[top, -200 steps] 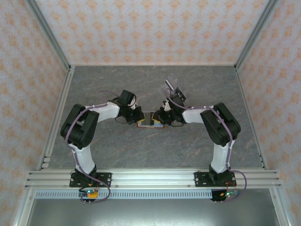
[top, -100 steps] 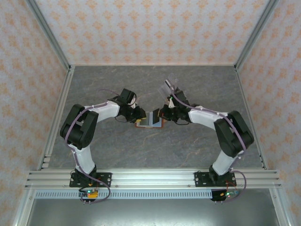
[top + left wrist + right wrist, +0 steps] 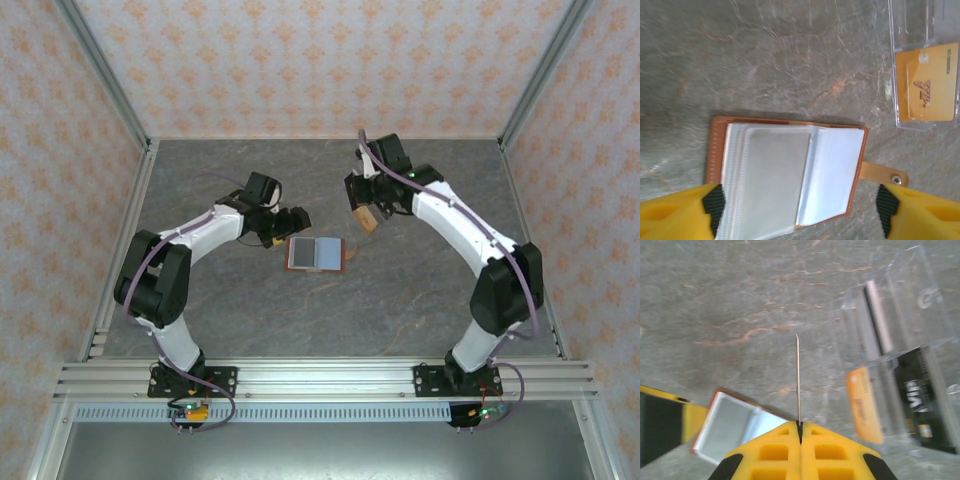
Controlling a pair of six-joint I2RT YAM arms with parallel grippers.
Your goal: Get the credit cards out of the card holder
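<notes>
Quick update for you. A moment ago both grippers were bunched at the card holder, L clamped on its left edge, R at the right side, holder half lifted. That's broken up now.

Your left gripper has let go. Its jaws are spread wide and it's pulled back just up-left of the holder. In the left wrist view its pads stand either side of the holder, looking down on it, prob. not touching. The holder lies flat & open on the table, mid-workspace, grey-blue inside facing up w/ the brown rim round it. Its snap strap sticks out one side.

Your right gripper has swung off toward the back, well apart from the holder. Its jaws are pinched tight on a card, edge-on in the right wrist view and a dark slip from above. It hangs near the clear tray, which already has a gold card & a black card in it.

What it means, imo: one more card is out of the holder, so extraction is done for this one. Next is prob. dropping it at the tray, so R needs to line the thin edge up w/ a slot before releasing. The holder's plastic pockets look pale & mostly bare in the left wrist view. Can't tell for sure if any card's left inside, so check before you call it finished.
</notes>
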